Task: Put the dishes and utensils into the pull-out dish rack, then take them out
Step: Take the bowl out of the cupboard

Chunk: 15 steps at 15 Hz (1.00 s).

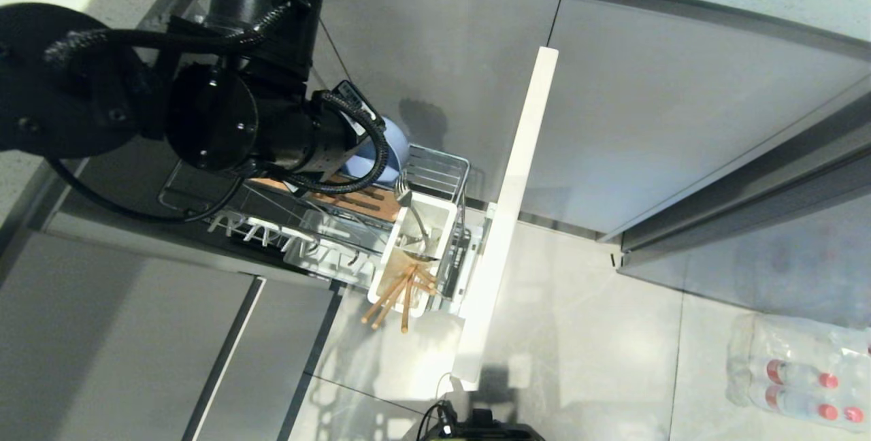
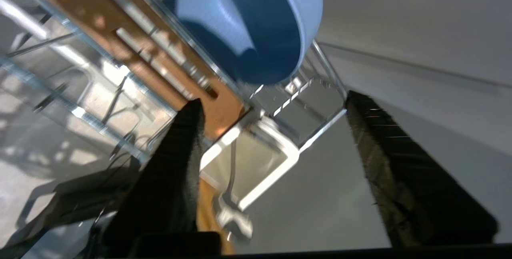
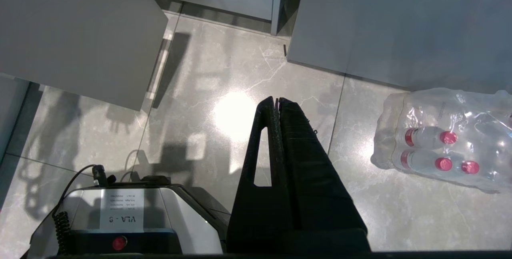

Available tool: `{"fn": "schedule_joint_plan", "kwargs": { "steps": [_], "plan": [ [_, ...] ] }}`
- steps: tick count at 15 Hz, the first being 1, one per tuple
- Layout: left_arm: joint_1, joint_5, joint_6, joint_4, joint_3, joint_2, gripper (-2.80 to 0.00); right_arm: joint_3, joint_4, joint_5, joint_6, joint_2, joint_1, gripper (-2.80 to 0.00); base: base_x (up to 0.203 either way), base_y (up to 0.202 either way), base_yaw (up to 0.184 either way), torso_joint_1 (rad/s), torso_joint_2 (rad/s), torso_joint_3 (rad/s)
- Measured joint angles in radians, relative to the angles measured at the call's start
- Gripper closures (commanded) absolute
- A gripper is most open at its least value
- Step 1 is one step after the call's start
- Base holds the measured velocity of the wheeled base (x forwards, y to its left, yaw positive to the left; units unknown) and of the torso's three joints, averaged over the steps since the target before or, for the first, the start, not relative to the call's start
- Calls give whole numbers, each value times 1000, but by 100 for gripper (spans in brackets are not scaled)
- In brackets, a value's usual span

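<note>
The left pincer (image 2: pixel 272 127), fingers released, hangs near the bowl (image 2: pixel 256 23) at upper centre on the dish rack (image 1: pixel 435 175); withdrawing straight should avoid tipping it.

The left arm (image 1: pixel 224 114) is filling the upper left of the head view, its black wrist angling down and to the right. The left gripper (image 2: pixel 272 131) is holding its two dark fingers (image 2: pixel 180 163) wide apart with nothing between them. The right gripper (image 3: pixel 277 103) is hanging parked at the bottom centre of its own view, fingers pressed together, pointing roughly level.
</note>
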<state>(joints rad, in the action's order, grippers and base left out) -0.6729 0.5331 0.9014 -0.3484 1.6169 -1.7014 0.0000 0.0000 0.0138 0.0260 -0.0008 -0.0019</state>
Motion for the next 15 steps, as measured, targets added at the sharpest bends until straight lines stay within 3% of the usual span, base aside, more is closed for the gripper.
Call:
{"fn": "schedule_joint_plan", "kwargs": {
  "steps": [5, 7, 15],
  "plan": [
    [60, -5, -37, 98, 18, -80, -280, 0, 0, 0, 0, 0, 0, 0, 0, 0, 0, 0, 0, 0],
    [78, -36, -44, 132, 15, -95, -280, 0, 0, 0, 0, 0, 0, 0, 0, 0, 0, 0, 0, 0],
    [91, -71, -55, 232, 19, -135, -280, 0, 0, 0, 0, 0, 0, 0, 0, 0, 0, 0, 0, 0]
  ]
}}
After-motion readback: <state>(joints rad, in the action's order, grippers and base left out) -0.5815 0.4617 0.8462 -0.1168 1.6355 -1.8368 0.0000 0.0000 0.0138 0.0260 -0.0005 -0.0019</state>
